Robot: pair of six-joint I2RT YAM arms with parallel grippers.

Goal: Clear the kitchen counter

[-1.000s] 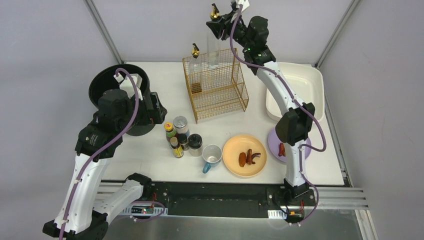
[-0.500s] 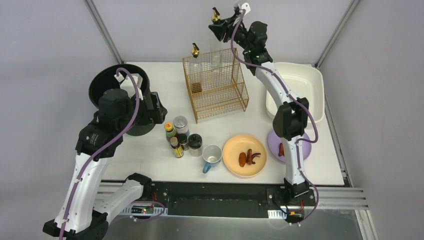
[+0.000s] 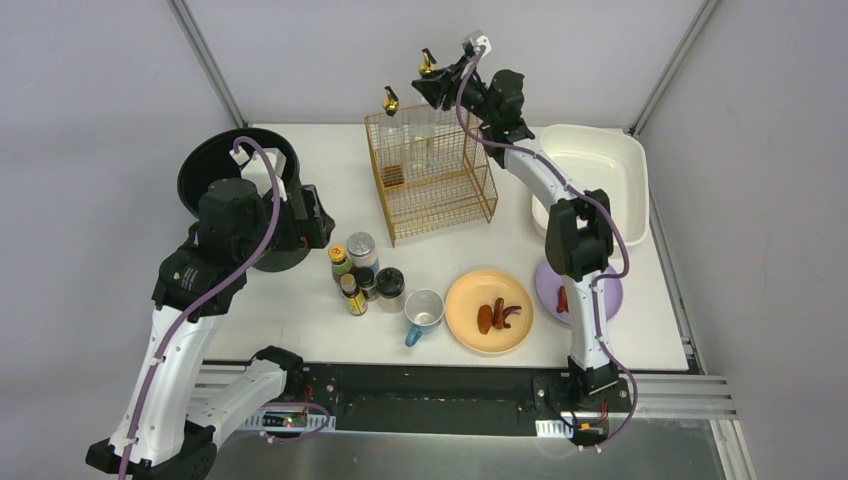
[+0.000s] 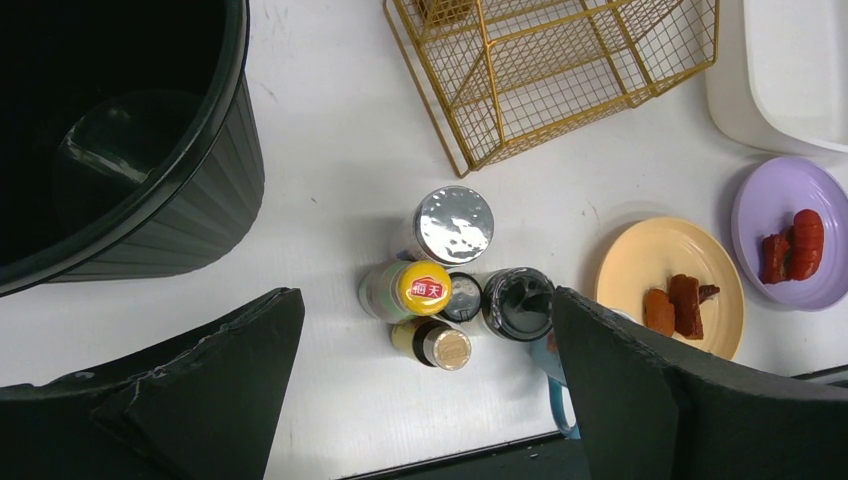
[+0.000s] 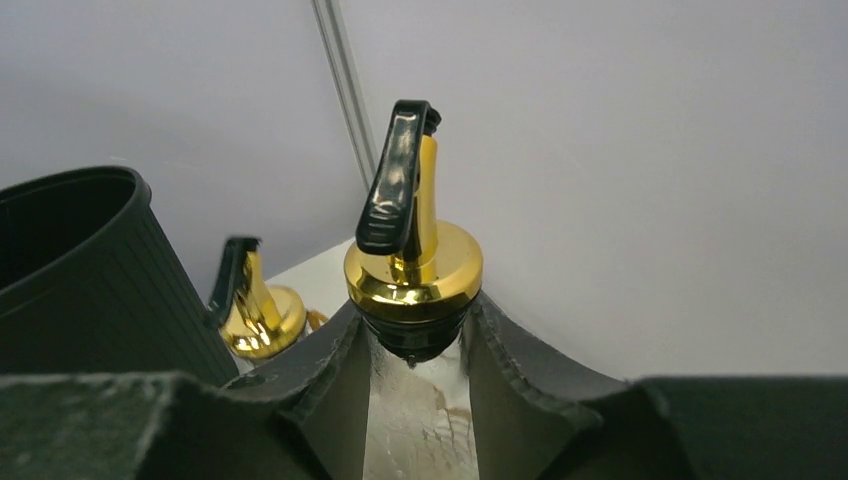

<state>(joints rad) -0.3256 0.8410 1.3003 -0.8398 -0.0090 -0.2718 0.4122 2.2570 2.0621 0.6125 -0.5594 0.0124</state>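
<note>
Where grey walls (image 3: 300, 60) box in the white kitchen counter (image 3: 335, 175), the right gripper (image 5: 415, 340) clamps a gold-spouted bottle (image 5: 413, 270) at the wire rack (image 3: 440, 190); the left gripper (image 4: 425, 300) (above the jars (image 4: 455, 225)) gapes wide.

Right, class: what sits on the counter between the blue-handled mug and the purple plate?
The peach plate, with brown food pieces on it, lies between the mug and the purple plate. The top view shows this.
</note>
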